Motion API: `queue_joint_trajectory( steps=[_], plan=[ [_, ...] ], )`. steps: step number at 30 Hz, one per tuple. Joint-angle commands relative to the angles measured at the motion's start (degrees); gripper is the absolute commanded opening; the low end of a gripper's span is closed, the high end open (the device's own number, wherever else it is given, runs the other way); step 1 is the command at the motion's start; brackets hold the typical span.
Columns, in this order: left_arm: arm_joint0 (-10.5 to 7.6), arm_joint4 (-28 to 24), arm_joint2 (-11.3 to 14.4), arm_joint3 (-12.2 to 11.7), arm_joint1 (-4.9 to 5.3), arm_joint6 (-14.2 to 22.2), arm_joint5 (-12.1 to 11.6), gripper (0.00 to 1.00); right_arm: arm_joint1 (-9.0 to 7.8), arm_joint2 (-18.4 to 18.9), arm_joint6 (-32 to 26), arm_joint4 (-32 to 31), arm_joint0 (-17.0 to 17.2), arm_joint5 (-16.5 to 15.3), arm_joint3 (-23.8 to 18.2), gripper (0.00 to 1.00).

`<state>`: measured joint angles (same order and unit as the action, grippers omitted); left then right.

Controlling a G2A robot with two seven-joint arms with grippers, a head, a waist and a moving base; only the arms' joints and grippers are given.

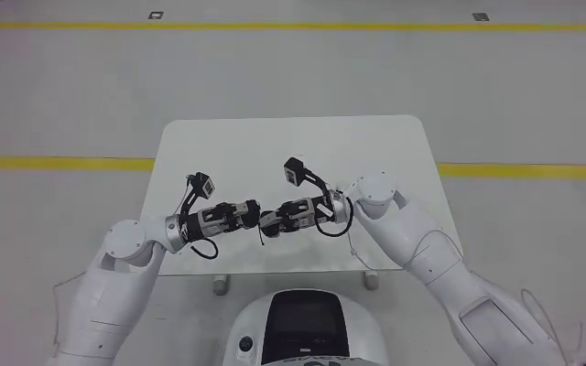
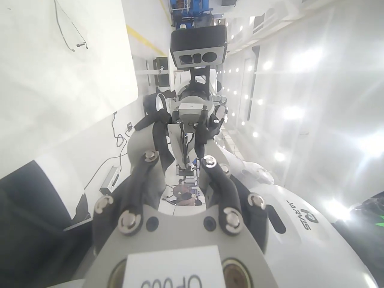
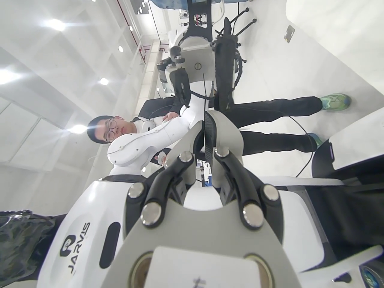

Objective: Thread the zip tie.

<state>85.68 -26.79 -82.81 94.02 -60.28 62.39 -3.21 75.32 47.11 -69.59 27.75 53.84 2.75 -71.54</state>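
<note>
Zip tie (image 3: 204, 86) over white table (image 1: 366, 137), yellow-lined floor (image 1: 275, 73)

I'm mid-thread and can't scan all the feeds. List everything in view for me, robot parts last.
zip tie: one, black, thin; pinched in the right gripper, free end sticking out toward the left gripper.
spare ties: two by the look of it, dark, thin; lying on the table, away from both grippers.
table: one, white, rounded corners; under both arms.
floor lines: two, yellow; one beyond the table, one passing behind it.
left gripper: one, black and grey; above the table, jaws open, facing the right gripper.
right gripper: one, black and grey; nose to nose with the left gripper, jaws shut on the zip tie.
</note>
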Motion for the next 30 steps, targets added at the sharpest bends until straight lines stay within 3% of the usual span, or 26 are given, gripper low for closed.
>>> queue_joint_trajectory(
  steps=[1, 9, 13, 19, 22, 29, 30],
  plan=[
    [0.02, -0.1, 0.1, 0.0, 0.10, 0.0, 0.0, 0.18, 0.00, 0.0, 0.1, 0.1, -0.1, 0.0, 0.3, 0.00],
    [-0.26, -0.3, 0.6, -0.1, 0.45, -0.2, 0.0, 0.22, 0.01, -0.1, -0.2, 0.3, -0.2, 0.2, 0.9, 0.00],
    [-0.50, -0.4, 1.0, -0.2, 0.60, 0.0, -0.1, 0.13, 0.06, -0.3, -0.3, 0.4, -0.4, 0.3, 1.2, 0.00],
    [-0.85, -0.3, 1.6, -0.5, 0.86, 0.3, -0.4, 0.13, 0.13, -0.4, -0.4, 0.7, -0.6, 0.4, 1.6, 0.00],
    [-0.97, -0.3, 1.9, -0.7, 0.98, 0.2, -0.5, 0.00, 0.15, -0.4, -0.3, 0.8, -0.7, 0.3, 1.9, 0.00],
    [-1.28, -0.9, 2.0, -1.3, 1.26, -0.1, -1.0, 0.00, 0.05, 0.0, -0.5, 1.4, -0.7, 0.2, 2.4, 0.00],
    [-1.31, -1.0, 2.1, -1.4, 1.29, -0.2, -1.0, 0.00, 0.02, 0.1, -0.5, 1.5, -0.6, 0.2, 2.4, 0.19]
  ],
)
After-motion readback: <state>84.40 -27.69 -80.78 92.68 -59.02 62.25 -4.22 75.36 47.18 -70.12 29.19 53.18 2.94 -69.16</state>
